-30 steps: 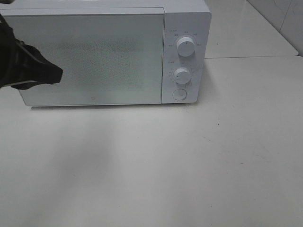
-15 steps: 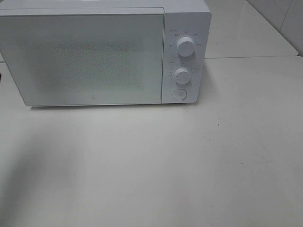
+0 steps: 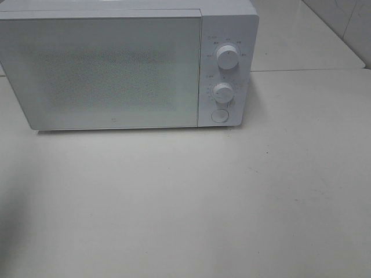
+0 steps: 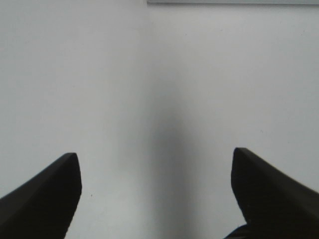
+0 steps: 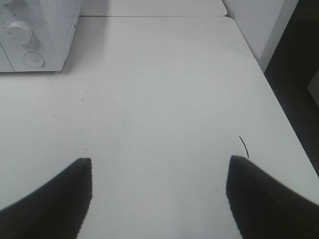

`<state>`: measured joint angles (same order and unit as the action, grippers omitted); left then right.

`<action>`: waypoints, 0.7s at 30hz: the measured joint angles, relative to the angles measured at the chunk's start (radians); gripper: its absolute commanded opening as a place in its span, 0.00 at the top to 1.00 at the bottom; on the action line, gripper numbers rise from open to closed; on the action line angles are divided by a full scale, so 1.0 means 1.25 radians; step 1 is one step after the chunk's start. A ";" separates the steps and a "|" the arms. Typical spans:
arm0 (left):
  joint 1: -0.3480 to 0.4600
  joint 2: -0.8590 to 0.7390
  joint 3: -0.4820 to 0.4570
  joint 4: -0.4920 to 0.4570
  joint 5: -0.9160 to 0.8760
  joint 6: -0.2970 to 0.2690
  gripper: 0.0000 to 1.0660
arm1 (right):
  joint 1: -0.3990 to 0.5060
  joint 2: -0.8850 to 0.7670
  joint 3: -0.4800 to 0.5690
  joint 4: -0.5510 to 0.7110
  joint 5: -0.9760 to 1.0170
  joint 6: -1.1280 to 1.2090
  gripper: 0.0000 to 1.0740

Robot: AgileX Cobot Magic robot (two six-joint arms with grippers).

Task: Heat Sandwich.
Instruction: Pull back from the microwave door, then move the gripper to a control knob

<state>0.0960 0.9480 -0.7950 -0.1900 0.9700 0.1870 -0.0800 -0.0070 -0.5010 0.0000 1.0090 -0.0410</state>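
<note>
Left hand (image 4: 154, 167) withdrawn from microwave (image 3: 110, 69) — now spread.

Open tabletop (image 3: 197, 202) in front of the microwave (image 3: 229, 72): you can pass across it from either side. The microwave body blocks the back left; its door (image 3: 104, 72) is shut flush. On the right, the table edge (image 5: 279, 114) drops off beside a white upright panel (image 5: 259, 25).

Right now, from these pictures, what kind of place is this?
Probably a mock kitchen corner or lab bench: a white microwave, door shut, with two round knobs, stands on a plain white table.
</note>
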 measured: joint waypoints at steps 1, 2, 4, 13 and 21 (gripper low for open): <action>0.000 0.000 0.000 0.000 0.000 0.000 0.26 | 0.000 0.000 0.000 0.000 0.000 0.000 0.32; 0.001 -0.010 0.000 0.000 0.010 0.000 0.26 | 0.000 0.000 0.000 0.000 0.000 0.000 0.32; 0.001 -0.040 0.003 0.000 0.020 0.000 0.26 | 0.000 0.000 0.000 0.000 0.000 0.000 0.32; 0.001 -0.214 0.104 0.005 0.073 0.000 0.26 | 0.000 0.000 0.000 0.000 0.000 0.000 0.32; 0.001 -0.379 0.186 0.006 0.097 0.000 0.26 | 0.000 0.000 0.000 0.000 0.000 0.000 0.32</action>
<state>0.0970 0.4740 -0.5620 -0.1830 1.0910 0.1870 -0.0800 -0.0070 -0.5010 0.0000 1.0090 -0.0410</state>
